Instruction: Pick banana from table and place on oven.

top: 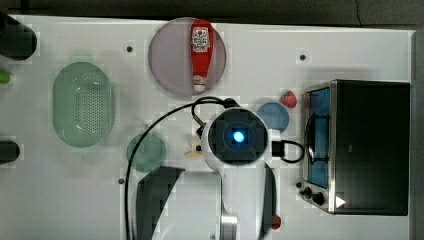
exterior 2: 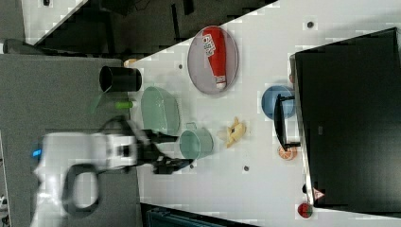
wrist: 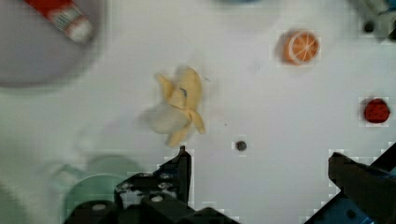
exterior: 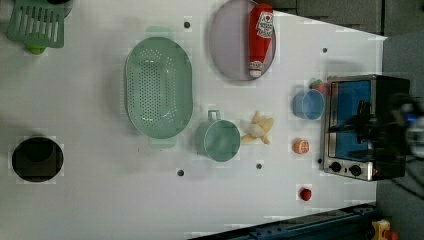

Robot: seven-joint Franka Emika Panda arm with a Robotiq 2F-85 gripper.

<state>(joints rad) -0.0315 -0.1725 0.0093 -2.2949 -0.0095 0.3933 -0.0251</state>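
Hand [wrist: 257, 163] spread wide, released, grasping nothing; fingers point down at bench [wrist: 280, 116], banana [wrist: 180, 107] just beyond fingertips, untouched. Top view: arm reaches up from lower edge, wrist above bench centre, covering most of banana [top: 192, 152]. Left view: banana [exterior: 259, 128] lies peeled on bench between green cup [exterior: 218, 140] and orange slice [exterior: 301, 146], well apart from oven [exterior: 362, 125].

In the top view, we see the arm [top: 240, 150] covering most of the banana [top: 191, 153]. The wrist view cuts off the ketchup bottle [wrist: 60, 16] and green cup [wrist: 88, 198] at its edges.
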